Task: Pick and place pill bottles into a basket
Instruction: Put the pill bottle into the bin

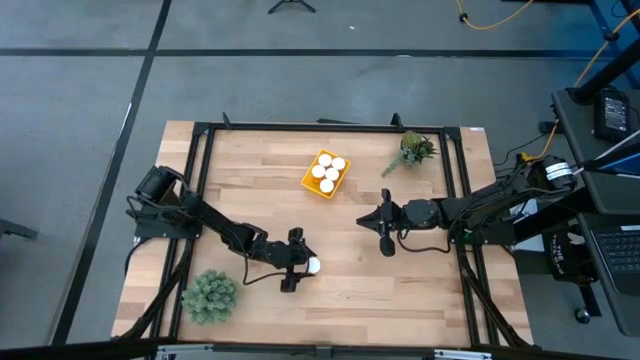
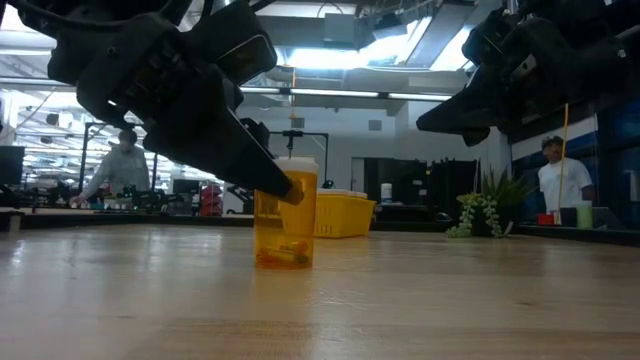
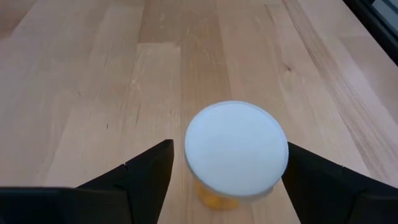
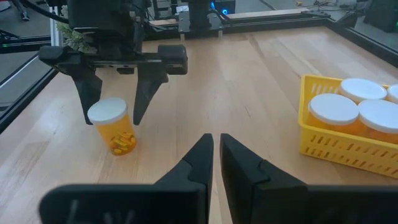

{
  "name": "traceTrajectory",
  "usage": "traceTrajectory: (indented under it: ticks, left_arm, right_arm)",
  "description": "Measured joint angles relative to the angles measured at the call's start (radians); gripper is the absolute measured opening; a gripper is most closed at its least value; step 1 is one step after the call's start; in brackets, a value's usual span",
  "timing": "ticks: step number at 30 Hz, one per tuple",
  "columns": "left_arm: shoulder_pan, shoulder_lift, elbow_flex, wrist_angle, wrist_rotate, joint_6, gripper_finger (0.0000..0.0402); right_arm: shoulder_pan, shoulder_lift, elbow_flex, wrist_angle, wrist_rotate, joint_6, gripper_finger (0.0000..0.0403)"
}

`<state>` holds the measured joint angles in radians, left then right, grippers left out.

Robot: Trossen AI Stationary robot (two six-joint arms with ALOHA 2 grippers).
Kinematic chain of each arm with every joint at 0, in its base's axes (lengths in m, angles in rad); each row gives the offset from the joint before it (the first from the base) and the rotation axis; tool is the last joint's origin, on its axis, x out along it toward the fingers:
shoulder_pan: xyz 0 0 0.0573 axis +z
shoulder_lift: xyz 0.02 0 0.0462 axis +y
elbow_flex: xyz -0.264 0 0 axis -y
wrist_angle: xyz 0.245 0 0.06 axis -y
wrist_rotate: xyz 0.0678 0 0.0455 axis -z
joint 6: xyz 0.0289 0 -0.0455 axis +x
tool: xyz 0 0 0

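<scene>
loose bottle: one pill bottle [image 1: 313,265] stands upright on the table [image 1: 400,290], white cap up, orange body, well apart from the basket on the near side, toward the front edge
left gripper: left gripper [image 1: 303,262] straddles that bottle, one finger [image 3: 134,177] on each side of the cap; jaws spread wide, a gap shows only on the left of the cap in the left wrist view, not clamped
left arm pose: reaches in from the table's left edge, stretched low and diagonal toward the centre, wrist pitched down over the bottle; in the low view a fingertip sits at the bottle's upper edge, contact unclear
right gripper: right gripper [image 1: 385,228] sits between the loose bottle and the basket, off to the basket's right; fingers [image 4: 196,163] pressed almost together, nothing between them
right arm pose: comes in from the right edge, roughly level, raised above the wood, pointing at the left gripper
basket: yellow basket [image 1: 312,186] beyond the loose bottle, toward the back centre, set at an angle
basket contents: five white-capped bottles [image 1: 327,172] packed inside, upright
plants: green plant [image 1: 209,295] left of the loose bottle by the front edge; small plant [image 1: 412,150] right of the basket
</scene>
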<state>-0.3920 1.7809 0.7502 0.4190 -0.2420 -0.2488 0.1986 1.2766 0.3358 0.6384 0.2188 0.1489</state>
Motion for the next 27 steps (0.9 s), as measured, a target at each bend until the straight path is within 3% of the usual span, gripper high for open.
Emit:
traceTrajectory:
  ticks: [8, 27]
  left_arm:
    - [0.000, 0.000, 0.000, 0.002, 0.004, 0.000, 0.0239]
    - [0.000, 0.000, 0.000, 0.008, 0.008, 0.000, 0.0227]
  right_arm:
    - [0.000, 0.000, 0.000, 0.000, 0.000, 0.000, 0.0035]
    - [0.000, 0.000, 0.000, 0.000, 0.000, 0.000, 0.0035]
